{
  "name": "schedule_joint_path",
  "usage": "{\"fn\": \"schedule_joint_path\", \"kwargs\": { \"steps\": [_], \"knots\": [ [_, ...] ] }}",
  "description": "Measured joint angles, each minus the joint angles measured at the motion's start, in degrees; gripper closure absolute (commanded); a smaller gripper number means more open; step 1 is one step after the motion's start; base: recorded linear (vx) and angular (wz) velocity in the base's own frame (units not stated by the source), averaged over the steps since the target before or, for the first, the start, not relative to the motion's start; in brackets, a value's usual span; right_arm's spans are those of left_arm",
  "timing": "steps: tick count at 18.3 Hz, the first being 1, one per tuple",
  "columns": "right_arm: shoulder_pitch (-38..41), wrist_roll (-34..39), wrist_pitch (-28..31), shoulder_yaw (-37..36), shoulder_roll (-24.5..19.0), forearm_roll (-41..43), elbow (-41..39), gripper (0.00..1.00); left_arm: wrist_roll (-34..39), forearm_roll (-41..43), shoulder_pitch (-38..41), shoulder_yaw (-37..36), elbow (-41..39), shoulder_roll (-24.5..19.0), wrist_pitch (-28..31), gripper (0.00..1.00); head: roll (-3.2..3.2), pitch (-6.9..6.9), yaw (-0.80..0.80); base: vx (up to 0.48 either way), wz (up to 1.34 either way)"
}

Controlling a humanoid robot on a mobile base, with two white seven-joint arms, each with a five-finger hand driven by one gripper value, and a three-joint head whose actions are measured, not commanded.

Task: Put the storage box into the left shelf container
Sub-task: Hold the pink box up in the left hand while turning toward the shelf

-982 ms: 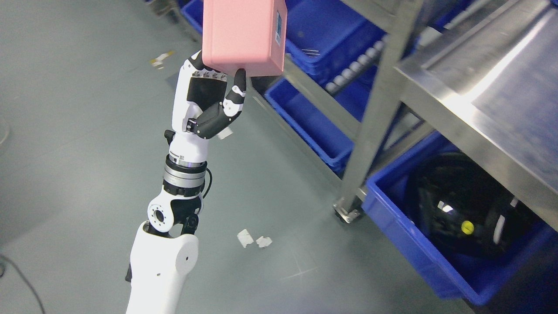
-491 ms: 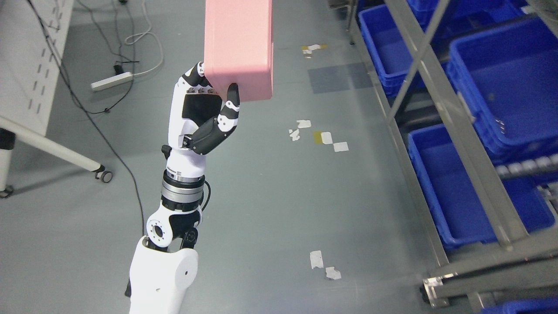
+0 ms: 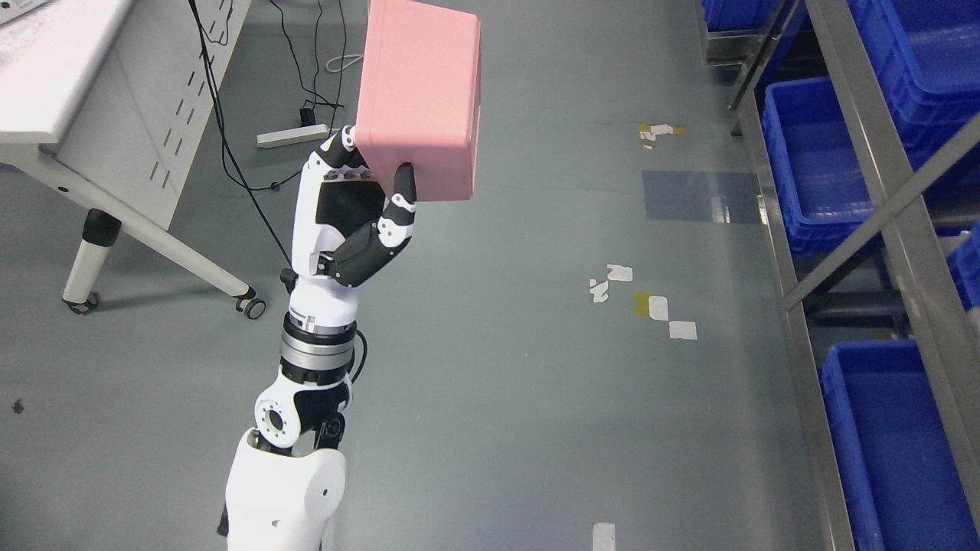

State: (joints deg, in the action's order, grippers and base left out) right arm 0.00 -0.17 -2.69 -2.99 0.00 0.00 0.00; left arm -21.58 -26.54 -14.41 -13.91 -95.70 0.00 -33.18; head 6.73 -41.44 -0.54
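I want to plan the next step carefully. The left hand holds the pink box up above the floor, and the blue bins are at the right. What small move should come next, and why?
Probably carry the pink storage box forward and to the left, past the blue bins in the metal shelf. The left hand grips the box at its lower end, thumb on the near face, over bare floor well apart from the shelf, so releasing now would drop it.
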Motion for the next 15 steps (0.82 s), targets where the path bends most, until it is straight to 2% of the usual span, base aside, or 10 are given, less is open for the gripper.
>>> {"fn": "schedule_joint_path", "kwargs": {
  "steps": [5, 15],
  "knots": [
    [0.00, 0.05, -0.06, 0.00, 0.00, 0.00, 0.00, 0.00, -0.07, 0.00, 1.36, 0.02, -0.25, 0.00, -0.08, 0.95, 0.00, 0.00, 0.00, 0.352, 0.13],
    [0.00, 0.36, -0.11, 0.00, 0.00, 0.00, 0.00, 0.00, -0.10, 0.00, 2.38, -0.25, -0.48, 0.00, 0.06, 0.95, 0.00, 0.00, 0.00, 0.467, 0.04]
  ]
}}
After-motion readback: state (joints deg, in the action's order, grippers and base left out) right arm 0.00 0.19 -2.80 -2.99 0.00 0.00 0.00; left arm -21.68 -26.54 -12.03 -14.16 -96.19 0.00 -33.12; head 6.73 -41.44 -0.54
